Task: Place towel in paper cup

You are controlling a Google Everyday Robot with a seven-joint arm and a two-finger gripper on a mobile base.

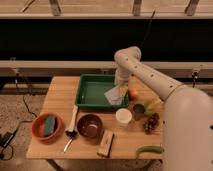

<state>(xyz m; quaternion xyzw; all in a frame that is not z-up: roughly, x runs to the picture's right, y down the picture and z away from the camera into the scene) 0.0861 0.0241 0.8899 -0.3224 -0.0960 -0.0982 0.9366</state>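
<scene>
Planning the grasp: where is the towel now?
In the camera view, the towel lies at the green tray's right end, the gripper just above it; the paper cup stands nearer the camera, outside the tray.

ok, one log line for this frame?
phase: pre-grasp | tool: open, just above towel | towel: in green tray, right end | paper cup: on table, no towel inside
</scene>
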